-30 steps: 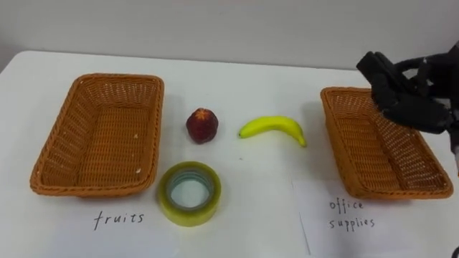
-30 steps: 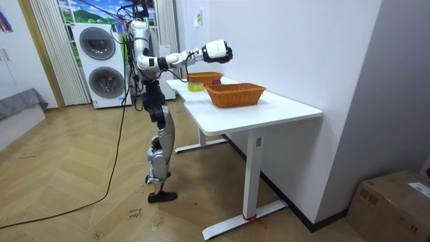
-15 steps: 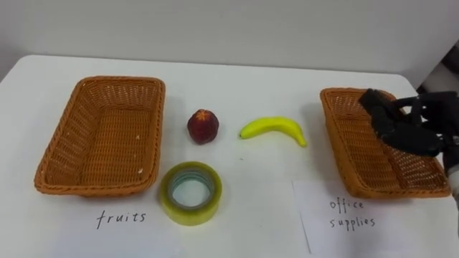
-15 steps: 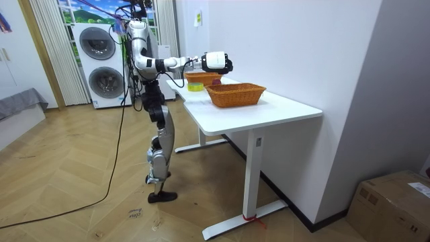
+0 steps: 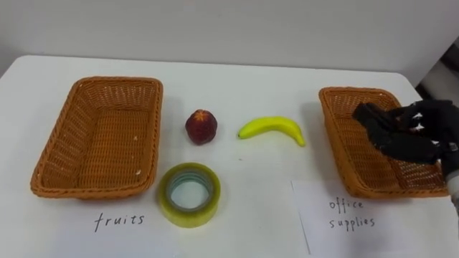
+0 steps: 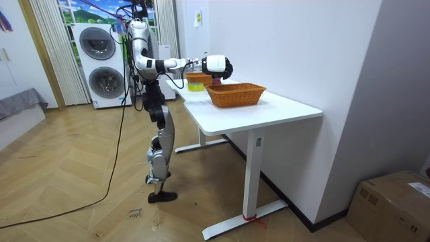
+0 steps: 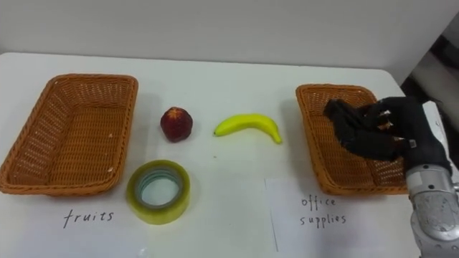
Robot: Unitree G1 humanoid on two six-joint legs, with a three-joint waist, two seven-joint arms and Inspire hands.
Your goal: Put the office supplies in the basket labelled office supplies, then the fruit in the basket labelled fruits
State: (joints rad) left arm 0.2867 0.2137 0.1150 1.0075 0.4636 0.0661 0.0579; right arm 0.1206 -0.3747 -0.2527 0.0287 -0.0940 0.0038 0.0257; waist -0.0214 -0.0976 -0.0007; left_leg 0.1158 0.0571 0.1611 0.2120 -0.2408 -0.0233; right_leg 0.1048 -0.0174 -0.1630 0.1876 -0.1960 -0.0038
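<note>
On the white table lie a red apple-like fruit point(image 5: 201, 126), a yellow banana point(image 5: 272, 127) and a yellowish roll of tape point(image 5: 189, 193) in front of them. A wicker basket point(image 5: 51, 147) stands at the left with nothing in it. A second wicker basket point(image 5: 331, 136) stands at the right. My right hand point(image 5: 405, 136) hovers over that right basket, its dark fingers closed and holding a dark object. It hides part of the basket's floor. In the room view I stand at the table's end with the right hand point(image 6: 216, 65) stretched out over the baskets.
A handwritten label point(image 5: 118, 218) lies in front of the left basket, and a sheet of paper point(image 5: 351, 213) with writing lies in front of the right one. The table's far edge meets a wall. Washing machines point(image 6: 101, 64) stand behind me.
My right hand has come down and drawn back toward me, from above the right basket's far corner to low over its middle. The things on the table have not moved.
</note>
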